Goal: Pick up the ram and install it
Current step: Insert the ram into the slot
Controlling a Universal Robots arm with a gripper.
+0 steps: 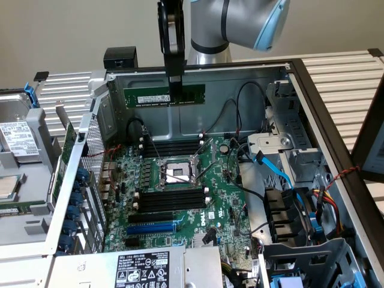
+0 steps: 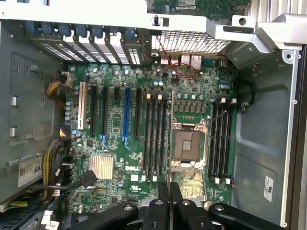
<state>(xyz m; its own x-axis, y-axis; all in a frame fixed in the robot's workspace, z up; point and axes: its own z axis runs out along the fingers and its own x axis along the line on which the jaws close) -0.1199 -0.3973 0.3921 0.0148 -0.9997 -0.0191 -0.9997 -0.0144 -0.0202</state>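
The end effector [image 1: 174, 91] pinches the ram [image 1: 150, 96] at mid-length (a thin green board, held level, long edge down), hanging above the motherboard [image 1: 225, 201] close to the open metal case's [image 1: 180, 123] far wall. Below lie black memory slots [image 1: 174, 147], the square CPU socket [image 1: 177, 173], and loose cables [image 1: 275, 170] toward the exterior view's right.

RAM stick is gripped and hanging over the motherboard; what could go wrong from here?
The end effector pinches the RAM stick only at its middle, so it may twist when pushed. In the wrist view its edge lies beside the CPU socket, between the memory slot banks; lowering straight might strike the socket.
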